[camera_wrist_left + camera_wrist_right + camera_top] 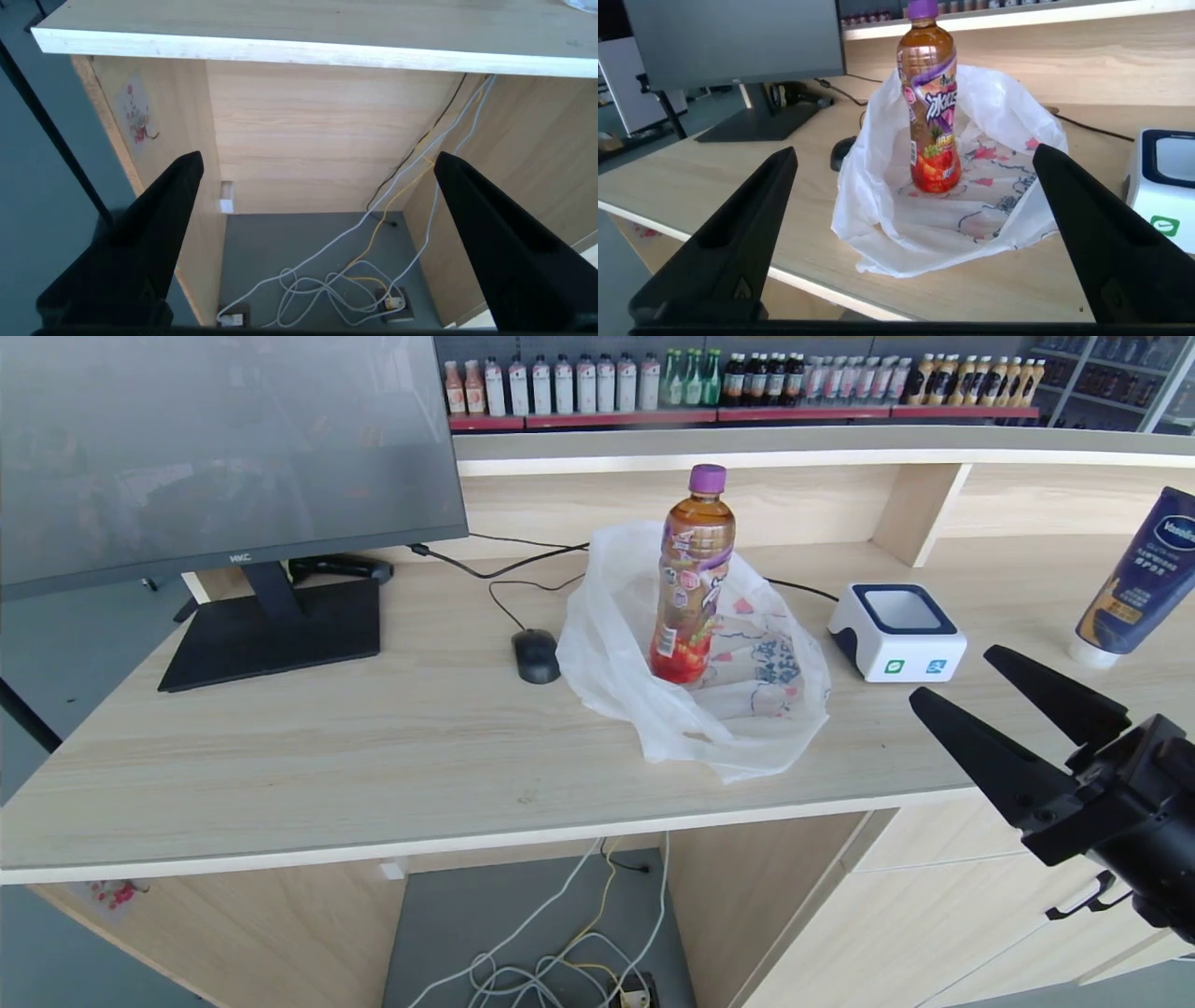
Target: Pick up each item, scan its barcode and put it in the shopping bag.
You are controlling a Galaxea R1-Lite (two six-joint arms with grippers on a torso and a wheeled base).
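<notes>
Right gripper (962,679) spread open, empty, off the counter (373,747) front, near scanner (896,633). Left gripper (318,159) open, above countertop level. Bottle (692,579) upright in bag (616,644). Tube (1134,579) stands well right, unbagged.

Risk: tube dropped in topples the tall bottle; limp bag snags.

Labels: bottle has fruit graphics, tube white-on-blue print.

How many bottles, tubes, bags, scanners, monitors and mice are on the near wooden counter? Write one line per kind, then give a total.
bottle: 1
tube: 1
shopping bag: 1
scanner: 1
monitor: 1
mouse: 1
Total: 6
</notes>
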